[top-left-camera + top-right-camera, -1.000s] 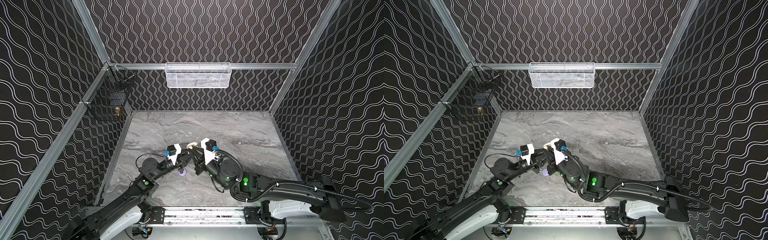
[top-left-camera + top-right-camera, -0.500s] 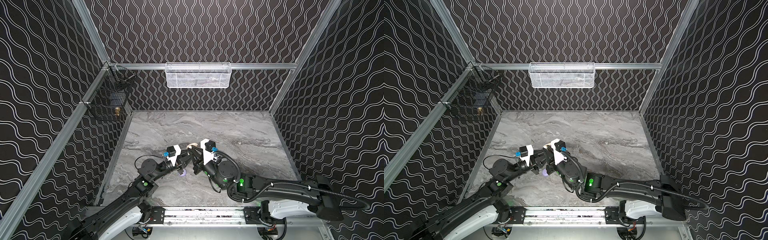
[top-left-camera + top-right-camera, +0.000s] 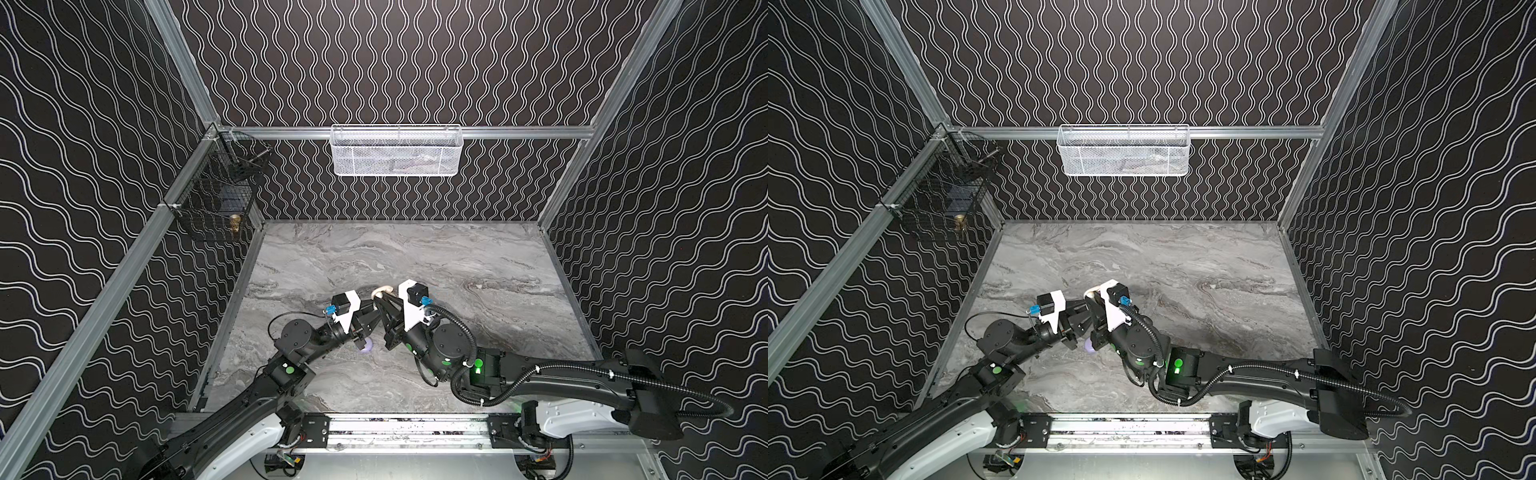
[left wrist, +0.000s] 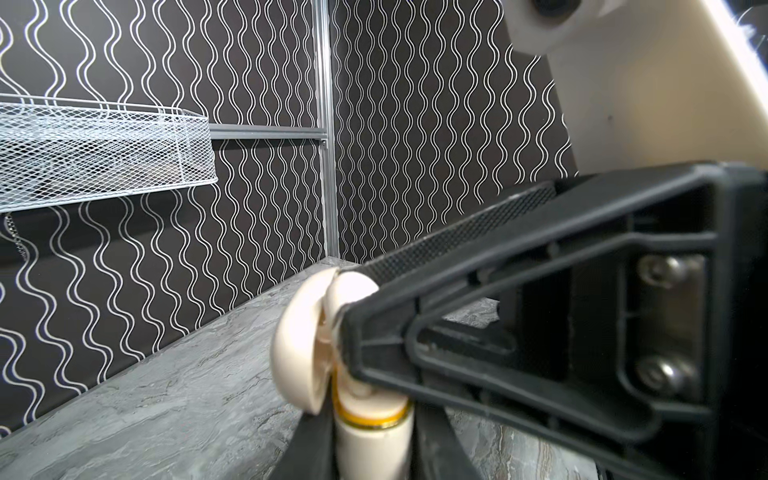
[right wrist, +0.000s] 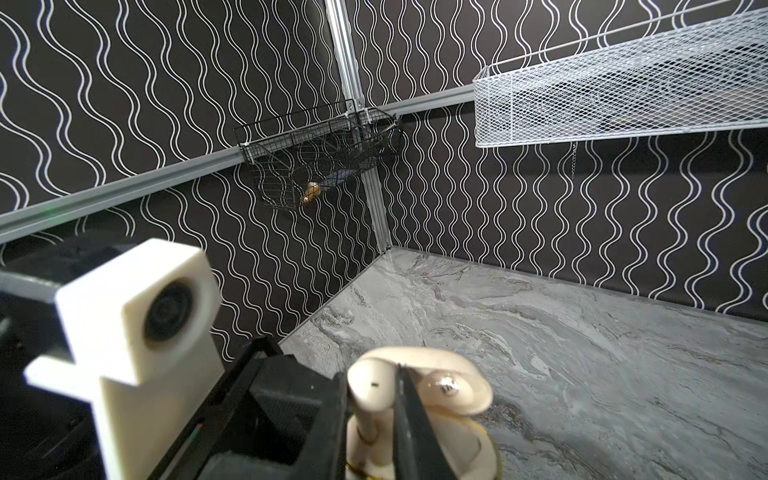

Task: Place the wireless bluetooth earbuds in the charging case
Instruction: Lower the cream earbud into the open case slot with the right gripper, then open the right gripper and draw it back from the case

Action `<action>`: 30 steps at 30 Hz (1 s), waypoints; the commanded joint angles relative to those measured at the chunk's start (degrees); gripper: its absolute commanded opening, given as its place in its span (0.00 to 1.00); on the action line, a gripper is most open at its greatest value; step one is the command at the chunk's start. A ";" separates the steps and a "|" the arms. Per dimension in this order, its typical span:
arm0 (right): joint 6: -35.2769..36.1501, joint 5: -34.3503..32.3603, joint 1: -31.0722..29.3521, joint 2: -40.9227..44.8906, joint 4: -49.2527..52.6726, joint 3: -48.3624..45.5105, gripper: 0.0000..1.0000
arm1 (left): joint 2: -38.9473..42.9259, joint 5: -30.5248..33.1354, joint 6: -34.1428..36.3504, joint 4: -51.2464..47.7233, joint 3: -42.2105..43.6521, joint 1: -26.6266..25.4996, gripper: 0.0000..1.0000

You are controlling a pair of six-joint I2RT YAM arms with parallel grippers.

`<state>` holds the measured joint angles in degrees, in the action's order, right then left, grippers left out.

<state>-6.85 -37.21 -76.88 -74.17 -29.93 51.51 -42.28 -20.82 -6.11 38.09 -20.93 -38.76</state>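
Two closed grips meet at the open case [image 4: 295, 353].
My left gripper [image 4: 374, 465] clamps its cream base. My right gripper [image 5: 405, 399], closed, touches a white earbud [image 5: 370, 386] standing stem-down inside. A small lavender thing [image 3: 366, 345] lies on the table [image 5: 582, 353] nearby.

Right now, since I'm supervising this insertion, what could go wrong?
The white earbud, pinched in the right gripper, is not yet seated in the charging case; pushing may jam it or twist the case in the left gripper. The open lid sits close and could be knocked.
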 commanded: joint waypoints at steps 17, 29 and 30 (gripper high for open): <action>-3.17 -0.49 -0.73 0.07 -0.63 -1.47 0.38 | 2.32 1.13 -1.27 2.66 0.59 -0.06 0.00; -3.08 -1.15 -1.25 2.18 1.72 -0.56 0.52 | 1.58 0.35 -0.58 2.70 0.56 -0.07 0.00; -2.96 -1.41 -1.42 2.68 2.36 -0.25 0.53 | 1.50 0.18 -0.28 2.89 0.68 -0.03 0.00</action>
<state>-9.61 -36.32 -78.06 -72.51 -29.43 50.30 -40.82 -19.20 -7.31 36.36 -20.23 -38.74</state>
